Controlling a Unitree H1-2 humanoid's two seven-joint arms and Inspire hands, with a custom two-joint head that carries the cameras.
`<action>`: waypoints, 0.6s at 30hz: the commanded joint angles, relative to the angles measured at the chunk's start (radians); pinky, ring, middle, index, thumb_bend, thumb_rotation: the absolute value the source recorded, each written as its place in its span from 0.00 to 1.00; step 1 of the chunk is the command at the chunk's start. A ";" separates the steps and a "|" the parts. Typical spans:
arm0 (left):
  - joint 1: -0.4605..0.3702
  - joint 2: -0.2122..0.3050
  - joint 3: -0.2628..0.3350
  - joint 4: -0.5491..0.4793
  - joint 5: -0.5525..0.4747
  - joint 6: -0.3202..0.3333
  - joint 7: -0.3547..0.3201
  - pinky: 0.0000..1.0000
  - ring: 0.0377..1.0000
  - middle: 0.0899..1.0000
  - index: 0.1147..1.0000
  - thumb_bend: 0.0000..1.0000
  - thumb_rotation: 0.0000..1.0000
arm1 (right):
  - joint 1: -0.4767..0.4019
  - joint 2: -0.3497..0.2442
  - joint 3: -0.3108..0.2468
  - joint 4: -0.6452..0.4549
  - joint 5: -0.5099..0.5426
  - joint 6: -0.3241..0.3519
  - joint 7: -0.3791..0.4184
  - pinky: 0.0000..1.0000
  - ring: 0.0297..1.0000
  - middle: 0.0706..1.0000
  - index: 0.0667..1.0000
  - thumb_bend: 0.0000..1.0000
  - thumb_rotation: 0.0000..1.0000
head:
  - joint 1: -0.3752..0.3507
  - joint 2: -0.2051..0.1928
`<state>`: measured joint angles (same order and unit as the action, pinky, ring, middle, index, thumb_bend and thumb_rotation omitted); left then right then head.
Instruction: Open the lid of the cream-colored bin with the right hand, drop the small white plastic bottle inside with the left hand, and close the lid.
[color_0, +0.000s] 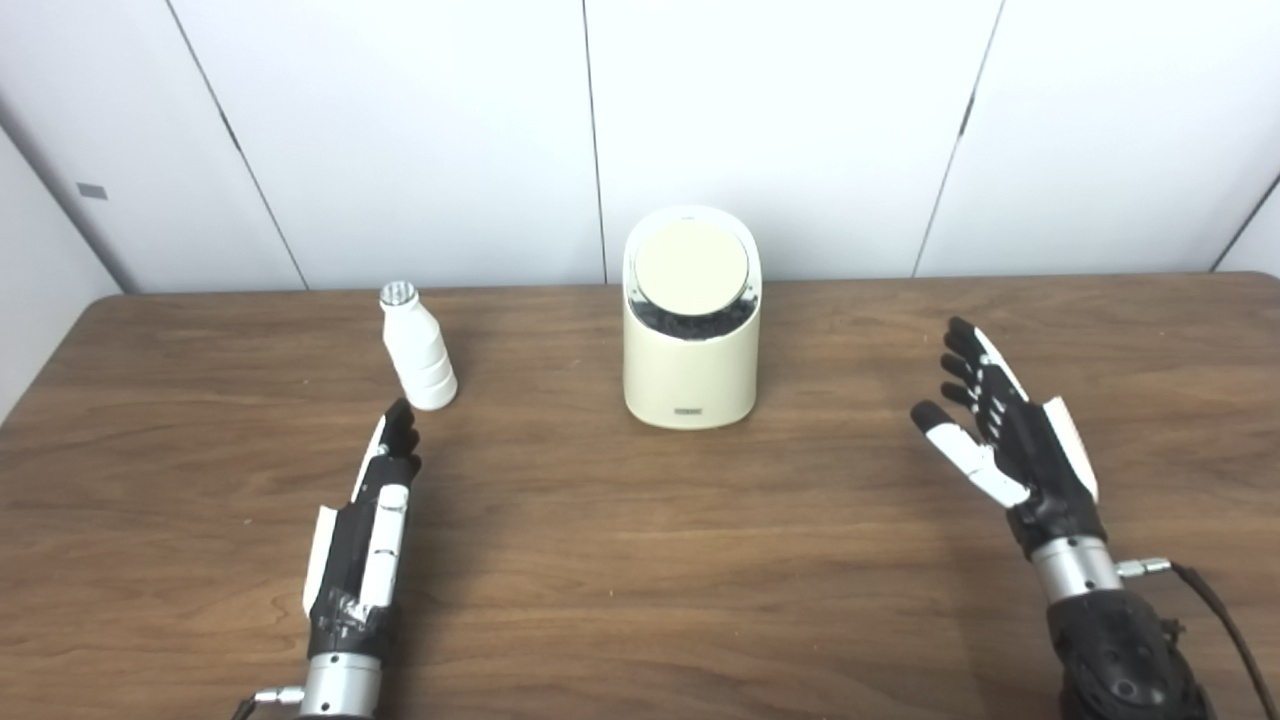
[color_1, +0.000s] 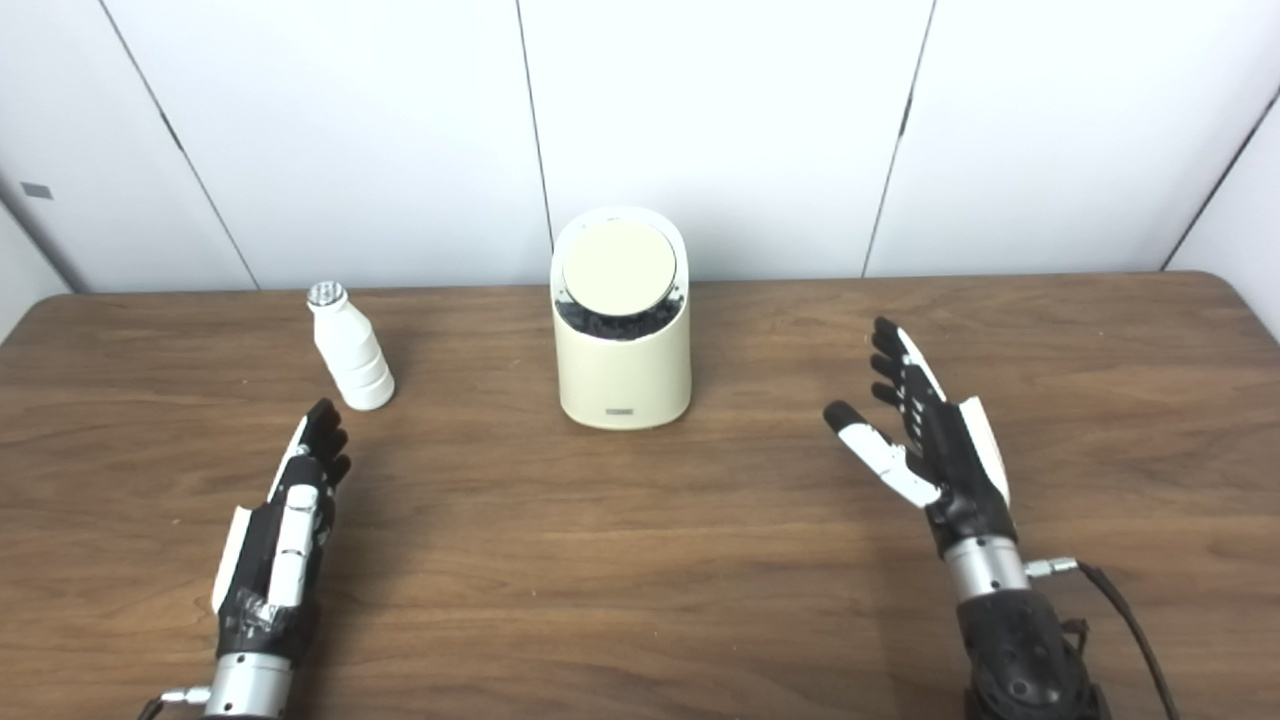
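Note:
A cream-colored bin (color_0: 690, 370) stands at the table's middle back. Its round lid (color_0: 691, 263) sits tilted toward me, with a dark gap below its front edge. A small white plastic bottle (color_0: 418, 348) with a silver cap stands upright to the left of the bin. My left hand (color_0: 368, 525) is held level above the table and open, fingertips just short of the bottle and not touching it. My right hand (color_0: 1000, 440) is open with fingers spread, raised to the right of the bin and well apart from it. Both hands hold nothing.
The brown wooden table (color_0: 640, 560) spans the view. White wall panels (color_0: 760, 130) stand right behind its back edge. A cable (color_0: 1215, 610) hangs off my right wrist.

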<state>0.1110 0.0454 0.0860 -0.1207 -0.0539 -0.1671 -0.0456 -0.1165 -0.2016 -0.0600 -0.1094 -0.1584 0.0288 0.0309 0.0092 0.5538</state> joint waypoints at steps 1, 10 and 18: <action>0.010 -0.013 -0.009 0.038 -0.001 -0.001 0.008 1.00 1.00 1.00 1.00 0.43 0.91 | -0.057 -0.014 0.008 -0.030 -0.031 0.001 -0.007 0.87 0.92 0.93 0.93 0.67 0.65 | 0.001 0.001; 0.008 -0.016 -0.010 0.044 0.001 -0.005 0.013 1.00 1.00 1.00 1.00 0.41 0.91 | -0.183 -0.010 0.068 -0.026 -0.144 0.061 -0.004 0.87 0.91 0.93 0.94 0.73 0.69 | -0.001 0.004; 0.010 -0.022 -0.013 0.044 0.020 0.008 0.022 1.00 1.00 1.00 1.00 0.44 0.89 | -0.285 -0.014 0.112 -0.020 -0.215 0.126 0.004 0.89 0.93 0.93 0.94 0.75 0.69 | 0.007 0.003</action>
<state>0.1088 0.0407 0.0862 -0.1198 -0.0416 -0.1549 -0.0362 -0.3441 -0.2014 0.0520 -0.1036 -0.3587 0.1611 0.0415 0.0153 0.5568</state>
